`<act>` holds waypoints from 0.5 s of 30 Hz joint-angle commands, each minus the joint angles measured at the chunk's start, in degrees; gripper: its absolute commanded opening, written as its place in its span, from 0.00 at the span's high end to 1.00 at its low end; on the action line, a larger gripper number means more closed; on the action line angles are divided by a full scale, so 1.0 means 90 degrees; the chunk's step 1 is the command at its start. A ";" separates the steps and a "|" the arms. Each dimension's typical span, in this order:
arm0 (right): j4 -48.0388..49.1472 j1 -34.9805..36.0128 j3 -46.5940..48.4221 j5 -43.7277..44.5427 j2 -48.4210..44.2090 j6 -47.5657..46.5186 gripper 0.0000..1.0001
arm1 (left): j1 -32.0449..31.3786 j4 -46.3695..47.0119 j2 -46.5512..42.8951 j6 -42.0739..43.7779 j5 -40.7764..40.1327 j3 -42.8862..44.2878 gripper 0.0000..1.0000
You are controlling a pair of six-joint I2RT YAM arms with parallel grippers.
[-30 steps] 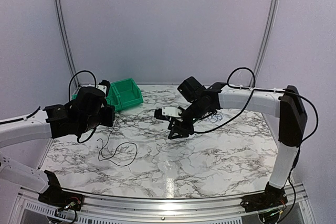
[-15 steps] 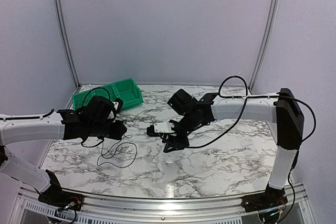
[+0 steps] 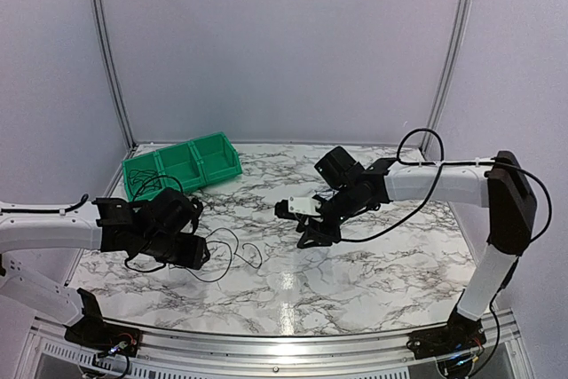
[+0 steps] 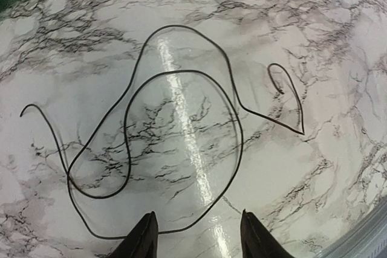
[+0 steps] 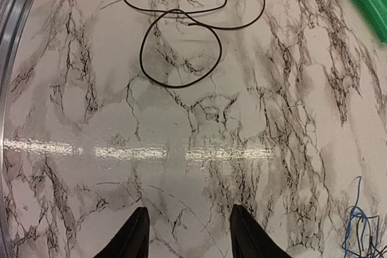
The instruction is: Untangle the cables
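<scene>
**Top view.** Both arms reach inward over the marble table (image 3: 382,264). The left gripper (image 3: 193,252) hovers low near the table's left edge. The black cable (image 3: 229,255) lies in loose flat loops just beside it, toward the centre. The right gripper (image 3: 311,239) hangs over mid-table, apart from those loops, with bare marble running from them out to the near rail (image 3: 284,342). A green bin (image 3: 182,164) stands at the back-left corner, apart from both grippers.

**Left wrist view.** The fingers are spread and hold nothing. The black cable (image 4: 175,71) lies flat ahead of them, and its nearest bend shows between the fingertips.

**Right wrist view.** The fingers are likewise parted and empty. The black cable (image 5: 178,86) lies far ahead — at the top centre of this view.

The wrist views show the blue cable (image 5: 357,232), a small tangle well apart from the black one. It can only partly be made out in the top view.
</scene>
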 commanded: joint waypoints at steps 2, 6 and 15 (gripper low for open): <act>0.0526 -0.0085 -0.0448 -0.0151 -0.0444 0.0091 0.54 | -0.0554 -0.0759 -0.0102 -0.1343 -0.0827 0.0002 0.50; 0.0611 -0.0180 -0.0599 -0.0163 -0.0561 0.0072 0.53 | -0.0781 -0.0762 -0.0024 -0.1345 -0.0700 -0.0202 0.46; 0.0598 -0.0238 -0.0740 -0.0290 -0.0708 0.0003 0.53 | -0.1524 -0.1350 0.1628 0.1247 -0.1621 0.0895 0.42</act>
